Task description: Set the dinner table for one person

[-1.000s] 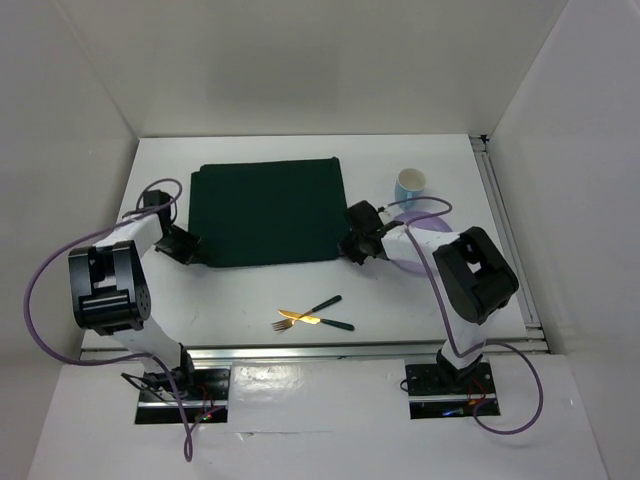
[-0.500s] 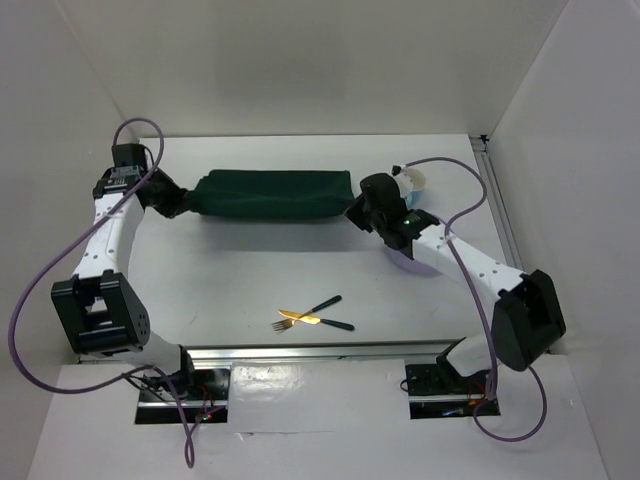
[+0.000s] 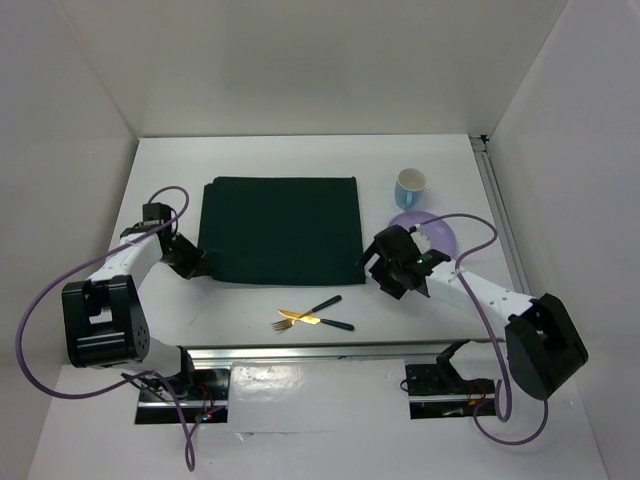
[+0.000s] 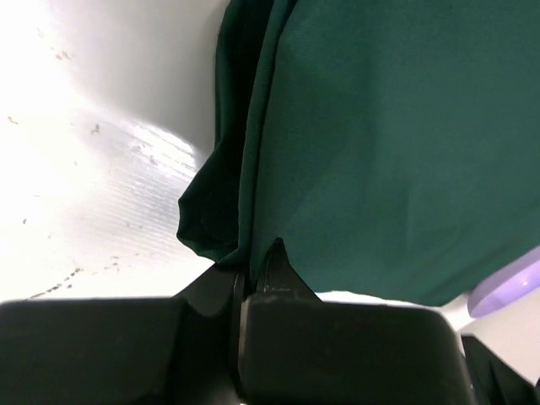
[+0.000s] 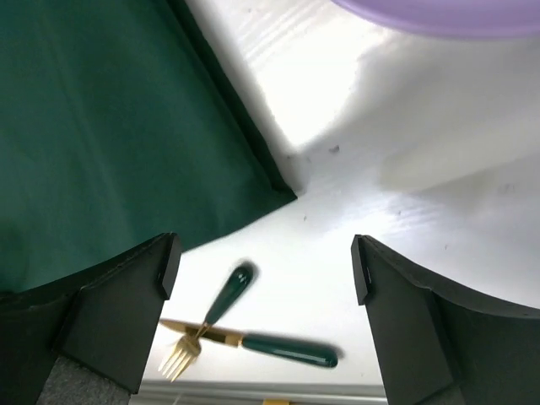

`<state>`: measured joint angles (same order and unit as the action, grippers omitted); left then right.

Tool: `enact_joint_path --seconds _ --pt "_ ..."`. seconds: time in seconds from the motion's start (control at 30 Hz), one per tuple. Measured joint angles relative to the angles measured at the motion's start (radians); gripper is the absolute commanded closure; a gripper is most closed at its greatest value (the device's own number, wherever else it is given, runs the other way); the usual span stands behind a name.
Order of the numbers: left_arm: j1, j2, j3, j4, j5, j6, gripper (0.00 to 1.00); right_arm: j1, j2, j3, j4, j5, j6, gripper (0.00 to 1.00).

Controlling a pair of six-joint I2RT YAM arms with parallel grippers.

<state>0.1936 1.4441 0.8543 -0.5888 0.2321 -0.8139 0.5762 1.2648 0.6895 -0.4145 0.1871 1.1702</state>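
1. The left gripper [image 4: 253, 272] was pinched shut on the near-left corner of the green mat [image 3: 280, 228].
2. The right gripper [image 5: 263, 261] stood wide open, holding nothing, just beside the mat's near-right corner.
3. Bare white surface separated the mat's near edge from the crossed fork [image 3: 322, 304] and knife [image 3: 336, 323].
4. The dinner table [image 3: 250, 300] lay under everything, its long axis running left to right, with a metal rail [image 3: 350, 350] along its near edge.

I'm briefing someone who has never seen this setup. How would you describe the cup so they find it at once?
Start at the dark green mat in the middle of the white table. Just past its far right corner stands the cup, beyond the purple plate. It is the only light blue, upright, hollow thing there.
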Motion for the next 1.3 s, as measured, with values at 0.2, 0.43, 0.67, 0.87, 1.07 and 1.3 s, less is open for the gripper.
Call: enact_joint_path --seconds 0.2,0.43,0.67,0.87,1.07,1.3 --pt "-0.001 -0.002 -0.006 0.034 -0.027 0.0 1.0 0.0 -0.066 -0.086 0.012 -0.056 0.061 0.09" --pt "-0.006 -0.002 -0.005 0.037 -0.036 0.0 1.0 -0.001 -0.032 -0.201 0.205 -0.112 0.15 0.25" --pt "-0.015 -0.001 -0.005 0.039 -0.047 0.0 1.0 0.018 0.174 -0.105 0.37 -0.086 0.225 0.34" --pt "-0.016 0.008 0.003 0.043 -0.052 0.001 1.0 0.063 0.298 -0.005 0.359 -0.017 0.298 0.75" --pt "-0.022 0.014 0.05 0.013 -0.042 0.003 1.0 0.077 0.306 0.045 0.256 0.046 0.313 1.0" --pt "-0.024 -0.003 0.283 -0.076 0.006 0.022 1.0 0.078 0.148 0.22 0.113 0.128 0.116 1.0"
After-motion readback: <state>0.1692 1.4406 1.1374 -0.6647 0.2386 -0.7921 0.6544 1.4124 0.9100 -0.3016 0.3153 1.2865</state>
